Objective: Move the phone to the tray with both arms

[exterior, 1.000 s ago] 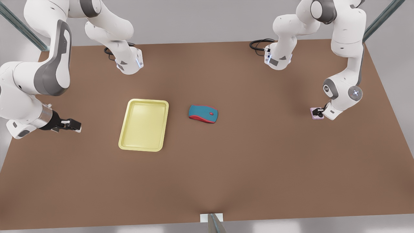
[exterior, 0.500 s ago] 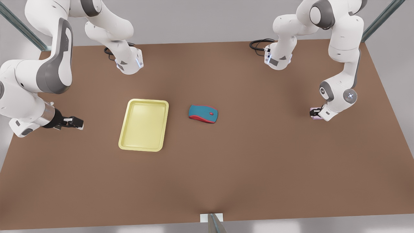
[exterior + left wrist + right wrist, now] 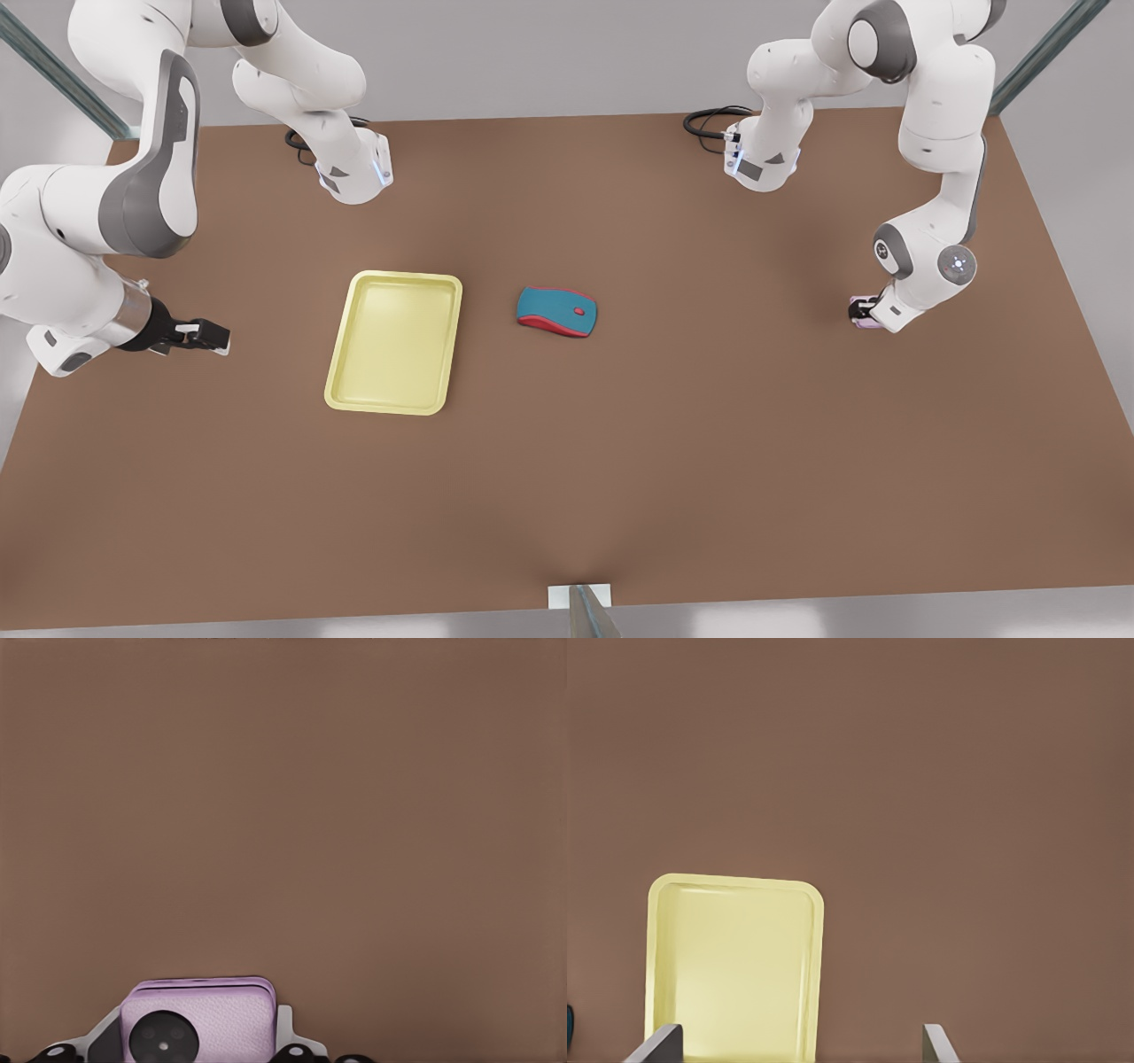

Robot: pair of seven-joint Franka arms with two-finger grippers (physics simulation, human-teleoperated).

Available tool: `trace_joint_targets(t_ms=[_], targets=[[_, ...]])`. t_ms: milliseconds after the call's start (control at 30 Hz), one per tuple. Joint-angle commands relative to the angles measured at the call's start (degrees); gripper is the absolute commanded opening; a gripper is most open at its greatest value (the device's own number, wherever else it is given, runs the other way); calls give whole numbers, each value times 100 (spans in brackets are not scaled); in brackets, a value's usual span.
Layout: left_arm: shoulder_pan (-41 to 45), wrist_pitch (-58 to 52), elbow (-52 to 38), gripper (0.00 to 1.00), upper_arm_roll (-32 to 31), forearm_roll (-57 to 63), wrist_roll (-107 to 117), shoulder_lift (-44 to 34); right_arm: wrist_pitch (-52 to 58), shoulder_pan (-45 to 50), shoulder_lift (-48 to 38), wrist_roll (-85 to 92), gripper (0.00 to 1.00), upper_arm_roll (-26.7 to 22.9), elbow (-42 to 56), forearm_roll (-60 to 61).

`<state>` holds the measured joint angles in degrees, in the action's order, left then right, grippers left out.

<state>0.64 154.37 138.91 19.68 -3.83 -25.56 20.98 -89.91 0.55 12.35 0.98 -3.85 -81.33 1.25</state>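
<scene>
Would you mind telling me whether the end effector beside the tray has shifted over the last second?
Yes. The right end effector has moved slightly toward the tray, judged against the tray's near rim in the front view.

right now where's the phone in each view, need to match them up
Front view: the phone lies at the front view's right, under the left claw, far from the tray.
Left wrist view: the phone sits between that claw's fingers, one black lens showing.
Right wrist view: not in it.
Shared landmark: the brown table.
</scene>
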Motion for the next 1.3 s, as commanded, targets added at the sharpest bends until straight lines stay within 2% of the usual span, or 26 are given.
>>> trace_joint_targets(t_ms=[0,267,500,600,667,700,733,867,1000,1267], targets=[[6,-56,-13,77,-17,-21,-72,-15,0,-2,-4,16,100,-1,3,7],[393,-759,-540,78,-210,-47,279,-138,-36,7,48,-10,100,-1,3,-28],[2150,-2517,-1630,78,-193,-38,2195,-103,-44,15,48,-10,100,-1,-6,-45],[3179,-3729,-2947,78,-210,-117,3513,406,-150,15,136,-1,100,-1,-32,-45],[3864,-4530,-4274,78,-210,-776,4497,1197,-141,15,127,25,100,-1,-6,-63],[4084,-4820,-5188,78,-210,-1102,5235,1768,-132,15,127,16,100,-1,-6,-63],[4190,-4934,-5725,78,-245,-1339,5587,2103,-132,42,127,-1,100,8,-15,-72],[4190,-5013,-7492,78,-1133,-1427,6985,3069,-132,59,127,25,100,8,-15,-72],[4199,-4785,-8925,78,-1379,-1418,6968,3922,-123,7,136,42,100,-1,-41,-89],[4585,-3660,-9189,78,-1441,-1401,7003,4511,-132,59,119,25,100,7,-164,-89]])
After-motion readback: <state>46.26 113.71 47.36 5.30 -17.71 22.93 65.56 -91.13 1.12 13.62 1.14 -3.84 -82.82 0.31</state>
